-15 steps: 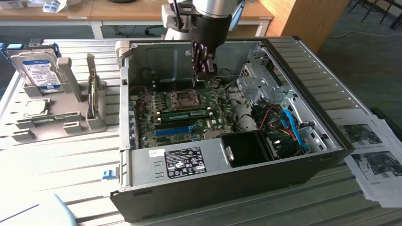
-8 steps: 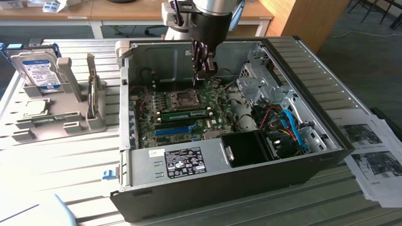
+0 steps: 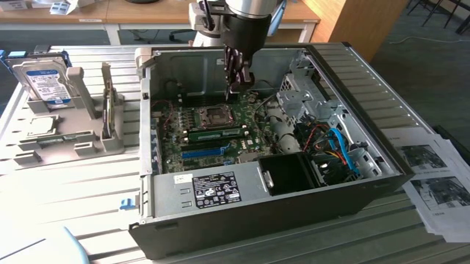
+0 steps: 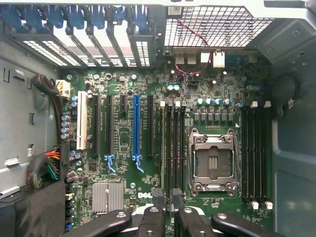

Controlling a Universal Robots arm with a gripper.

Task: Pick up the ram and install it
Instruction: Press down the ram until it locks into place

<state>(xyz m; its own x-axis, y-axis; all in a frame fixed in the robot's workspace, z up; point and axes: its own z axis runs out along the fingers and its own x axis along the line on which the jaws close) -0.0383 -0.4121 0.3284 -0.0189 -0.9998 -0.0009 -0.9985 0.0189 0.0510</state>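
Starting at the exterior view's left, a silver hard drive with a blue-white label [image 3: 43, 82] is seen standing upright in a grey plastic holder [image 3: 88, 137] on the pale slatted table [image 3: 74, 192]. Just beside the holder, a black open-sided computer case [image 3: 257, 220] is laid on its side, with a green motherboard [image 3: 173, 143] exposed inside.

The thin green ram stick [image 3: 217, 133] is found on that board. It lies along a memory slot between the square metal processor socket [image 3: 214, 114] and the long bright-blue plastic slot [image 3: 204, 152]. Whether it is fully seated cannot be told.

Above the socket, the arm's dark gripper [image 3: 237, 87] is held pointing down into the case, apart from the ram stick. In the wrist view the gripper [image 4: 167, 197] is shown with its black fingertips [image 4: 158, 196] close together and nothing gripped between them. The row of black memory slots [image 4: 173, 143] is seen beyond them, with the processor socket [image 4: 212, 158] on one side and the blue slot [image 4: 137, 128] on the other.

Further to the exterior view's right, a silver metal drive cage [image 3: 309, 93] and a bundle of blue and orange cables [image 3: 338, 154] are seen within the case. Printed paper sheets [image 3: 437, 181] are laid on the table outside it.
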